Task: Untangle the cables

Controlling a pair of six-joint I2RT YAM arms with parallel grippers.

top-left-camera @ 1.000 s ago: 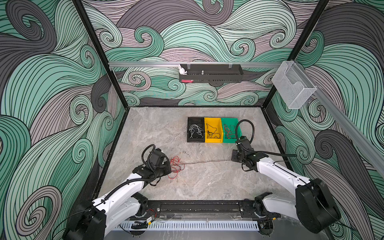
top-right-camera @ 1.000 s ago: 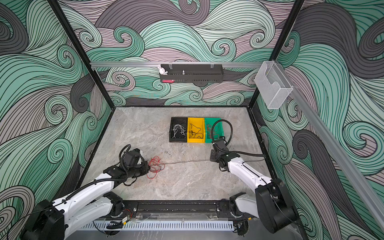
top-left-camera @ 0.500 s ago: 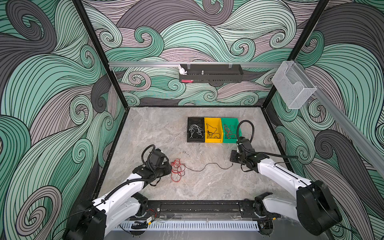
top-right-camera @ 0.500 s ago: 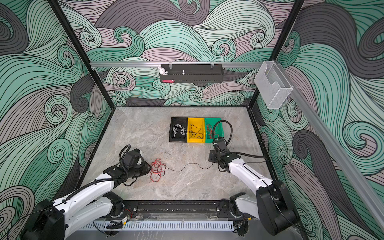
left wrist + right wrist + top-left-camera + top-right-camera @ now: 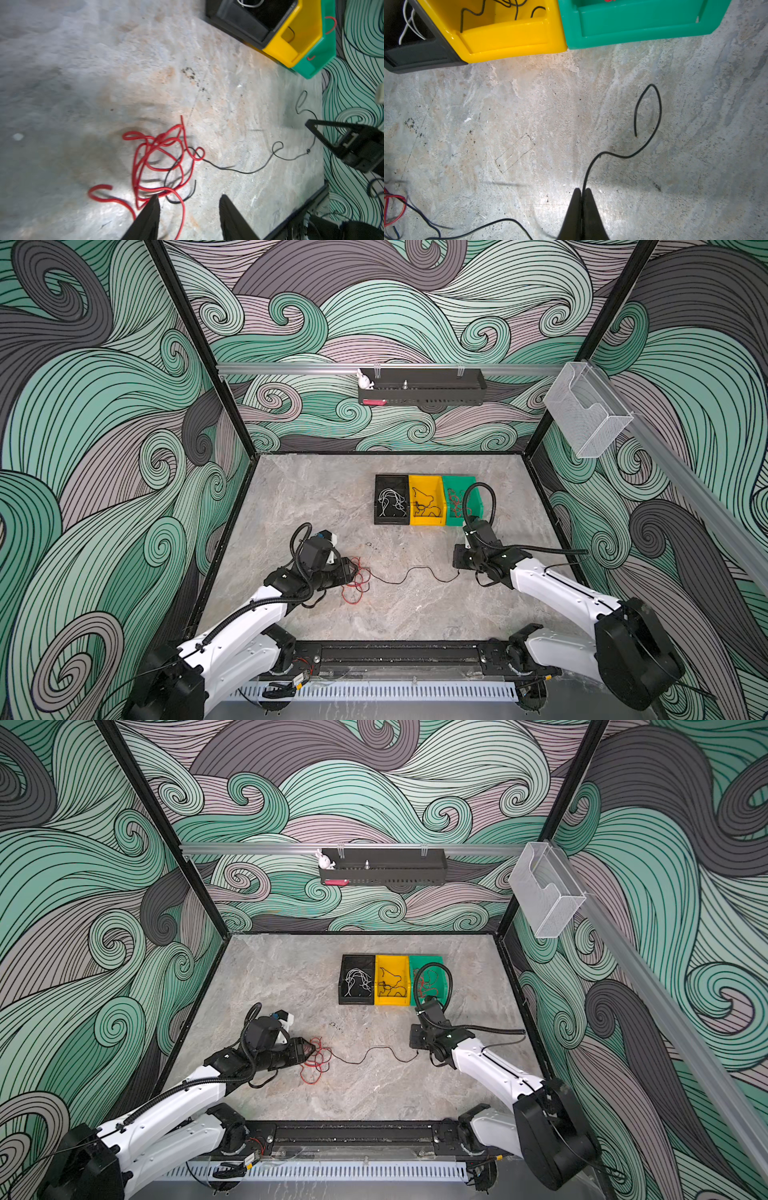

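Note:
A tangle of red cables (image 5: 160, 162) lies on the table in front of my left gripper (image 5: 189, 197), which is open. One red loop runs on the table between its fingertips, not gripped. A thin black cable (image 5: 411, 572) threads through the red tangle (image 5: 357, 581) and runs slack across the table to my right gripper (image 5: 582, 190). That gripper is shut on the black cable (image 5: 643, 145), whose free end curls beyond the tips. Both top views show the left gripper (image 5: 311, 1050) at the tangle (image 5: 316, 1067) and the right gripper (image 5: 415, 1050) at the cable's far end.
Three bins stand side by side at the back: a black bin (image 5: 390, 521) with white cables, a yellow bin (image 5: 428, 522) with black cables, and a green bin (image 5: 457, 479) with red ones. The right arm's hose loops over the green bin. Patterned walls enclose the table.
The black cable was stretched taut between both grippers and now lies slack. My left gripper has opened and let the tangle settle on the table. The right gripper has shifted slightly left.

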